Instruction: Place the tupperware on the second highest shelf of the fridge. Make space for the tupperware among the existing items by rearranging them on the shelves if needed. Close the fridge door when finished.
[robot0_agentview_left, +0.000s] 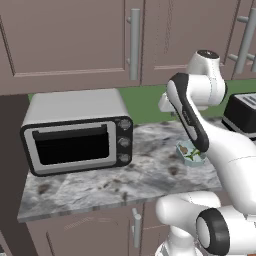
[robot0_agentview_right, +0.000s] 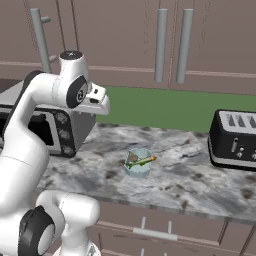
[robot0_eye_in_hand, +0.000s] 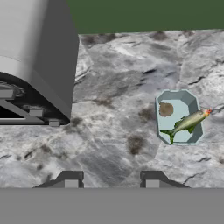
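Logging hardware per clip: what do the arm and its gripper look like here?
The arm is glossy white with rounded link shells and black joint bands, plus a dark round cap on the top joint. The gripper has two small dark grey, blocky fingertips, each with a lighter square pad. No cables are visible, only small markings.

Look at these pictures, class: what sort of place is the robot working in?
Most likely a kitchen, a rendered one. A toaster oven and a black toaster stand on a marble-look counter, with cabinets above. A tupperware of food sits on the counter.
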